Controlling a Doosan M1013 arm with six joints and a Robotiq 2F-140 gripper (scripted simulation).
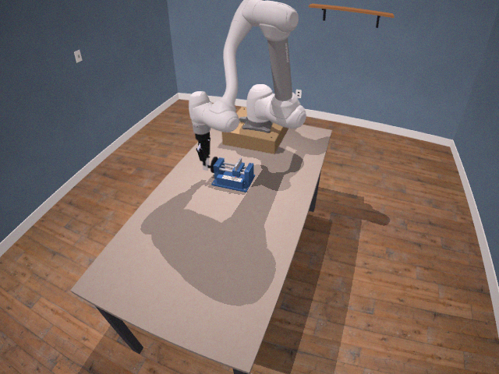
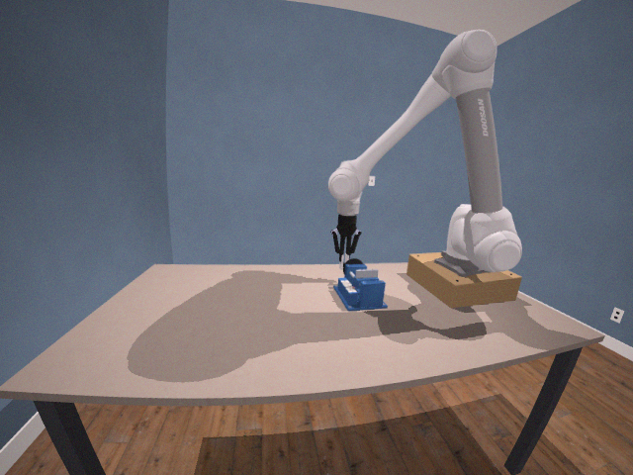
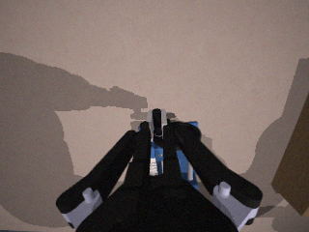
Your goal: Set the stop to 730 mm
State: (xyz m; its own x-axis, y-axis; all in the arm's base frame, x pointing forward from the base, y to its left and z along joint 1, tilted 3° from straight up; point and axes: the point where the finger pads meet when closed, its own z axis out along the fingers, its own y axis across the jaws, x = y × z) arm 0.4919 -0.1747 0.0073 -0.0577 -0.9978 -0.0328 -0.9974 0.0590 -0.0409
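A blue stop fixture (image 1: 231,174) with grey rails sits on the table near the robot's base; it also shows in the exterior view (image 2: 360,289). A black handwheel (image 1: 214,160) is at its left end. My gripper (image 1: 206,164) points straight down at that end and is shut on the handwheel's small handle. In the wrist view the black fingers close around the dark handle (image 3: 156,118), with the blue fixture below them. The scale reading on the fixture is too small to read.
The arm stands on a wooden mounting block (image 1: 255,135) at the table's far end, just behind the fixture. The table (image 1: 209,233) edges lie to the left and right of the fixture. A wall shelf (image 1: 350,9) hangs high on the back wall.
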